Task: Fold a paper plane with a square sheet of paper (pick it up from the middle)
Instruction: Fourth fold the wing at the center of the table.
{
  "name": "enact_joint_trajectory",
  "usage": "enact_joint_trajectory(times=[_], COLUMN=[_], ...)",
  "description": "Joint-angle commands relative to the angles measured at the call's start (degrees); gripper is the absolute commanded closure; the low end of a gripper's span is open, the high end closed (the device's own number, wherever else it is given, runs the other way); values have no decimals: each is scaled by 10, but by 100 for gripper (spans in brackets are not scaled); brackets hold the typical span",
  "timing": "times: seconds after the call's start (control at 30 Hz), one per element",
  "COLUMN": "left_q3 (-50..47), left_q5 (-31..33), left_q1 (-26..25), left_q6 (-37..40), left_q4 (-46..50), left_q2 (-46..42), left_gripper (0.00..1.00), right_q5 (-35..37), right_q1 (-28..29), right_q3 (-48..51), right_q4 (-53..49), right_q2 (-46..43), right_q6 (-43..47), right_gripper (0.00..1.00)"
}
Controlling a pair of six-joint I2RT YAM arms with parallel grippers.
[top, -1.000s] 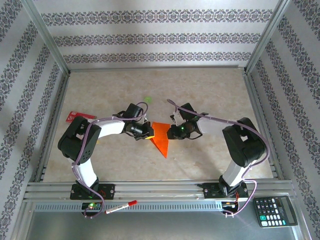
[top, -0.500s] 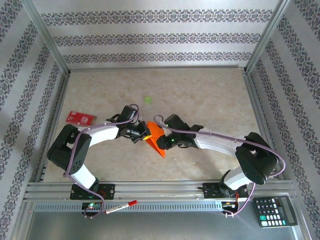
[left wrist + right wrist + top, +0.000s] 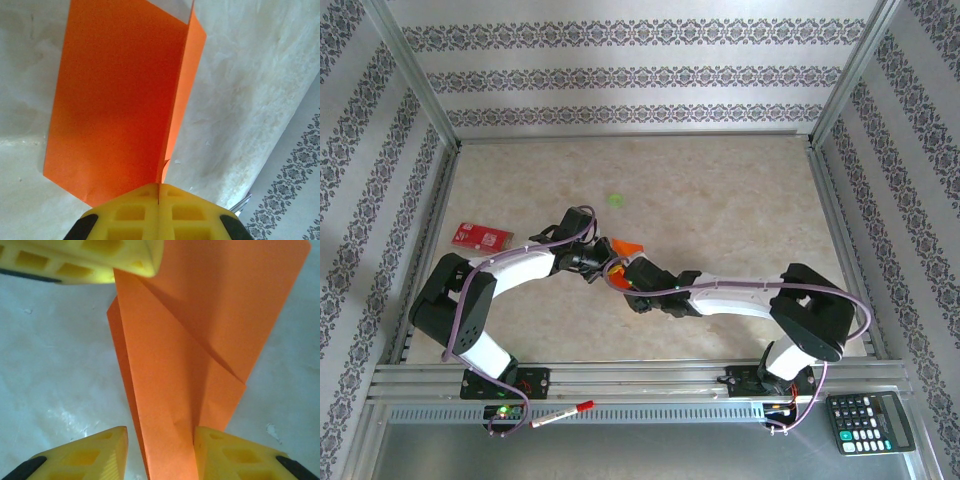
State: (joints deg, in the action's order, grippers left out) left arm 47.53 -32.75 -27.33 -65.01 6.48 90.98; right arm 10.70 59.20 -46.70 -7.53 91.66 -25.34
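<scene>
Red card (image 3: 480,236) at my far left is lying on the table (image 3: 740,180), well apart from the work; its white print is too small to read. Next along, my left gripper (image 3: 159,195) is clamping the sheet of paper (image 3: 115,100), its yellow fingers pressed together on the near edge beside the long crease. The sheet, bright orange and folded narrower, is sitting between my two grippers near the middle of the table. It seems to be lifting off the surface at its far end, though I cannot be sure from these angles. Further right, my right gripper (image 3: 160,452) is straddling the sheet's tapered end, fingers standing apart and gripping nothing.

I am judging the risk this way: with one pinch holding such thin paper, the loose flap could spring open or the sheet could swing round. Closing my right fingers off the crease would press in a crooked fold, and pulling against my left hold could tear it.

The sheet is carrying no writing, and the calculator (image 3: 868,422) at far right is showing no legible brand.
</scene>
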Motion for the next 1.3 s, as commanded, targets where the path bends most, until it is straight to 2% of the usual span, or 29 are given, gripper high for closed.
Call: enact_joint_trajectory(times=[0.0, 0.57, 1.07, 1.27], left_q3=[14, 16, 18, 16], left_q5=[1, -12, -17, -17], left_q1=[-5, -5, -5, -6], left_q6=[-12, -2, 3, 5], left_q4=[29, 32, 29, 30], left_q2=[-7, -2, 5, 5], left_gripper=[100, 100, 100, 100], right_q5=[66, 127, 136, 139], right_q1=[12, 32, 34, 34], right_q3=[-25, -80, -77, -71], right_q4=[-7, -60, -62, -61], right_q2=[15, 73, 76, 75], right_q6=[-5, -1, -10, -15], right_gripper=[60, 66, 78, 78])
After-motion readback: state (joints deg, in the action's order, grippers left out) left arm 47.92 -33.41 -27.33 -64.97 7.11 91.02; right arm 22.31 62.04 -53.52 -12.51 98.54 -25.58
